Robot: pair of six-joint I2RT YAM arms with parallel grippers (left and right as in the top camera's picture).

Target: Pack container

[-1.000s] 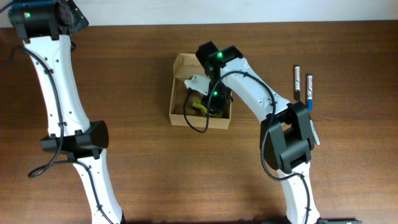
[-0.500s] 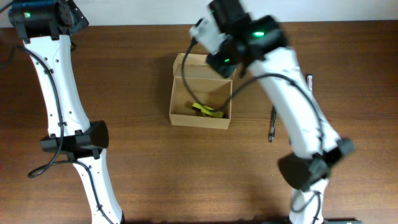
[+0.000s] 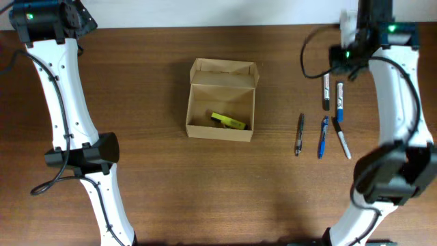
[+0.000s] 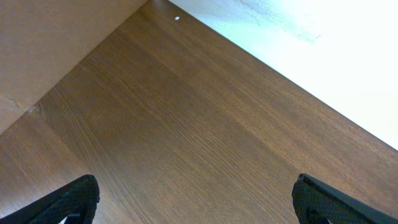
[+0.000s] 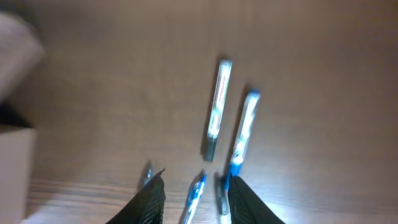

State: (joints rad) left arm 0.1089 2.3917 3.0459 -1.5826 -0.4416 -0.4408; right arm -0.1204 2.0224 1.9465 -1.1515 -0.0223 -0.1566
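The container (image 3: pixel 189 109), a small tan cardboard box, sits mid-table with its flap lid (image 3: pixel 224 71) folded back. A yellow object (image 3: pixel 227 121) lies inside it. My right gripper (image 3: pixel 345 52) hovers at the far right above a row of pens and is open with nothing in it. In the right wrist view its gripper (image 5: pixel 196 202) has its dark jaws apart over a blue pen (image 5: pixel 194 191), with a black marker (image 5: pixel 216 109) and a blue-capped marker (image 5: pixel 244 134) beyond. My left gripper (image 4: pixel 202 205) is wide open over bare wood, far from the box.
Right of the box lie a black marker (image 3: pixel 326 91), a blue-capped marker (image 3: pixel 339 101), a dark pen (image 3: pixel 299 134), a blue pen (image 3: pixel 321 137) and a white pen (image 3: pixel 343 142). The left arm (image 3: pixel 65 102) runs along the table's left side.
My right arm has lifted out of the box and swung right to above the pens. The yellow object stays in the box. The left arm has not moved.
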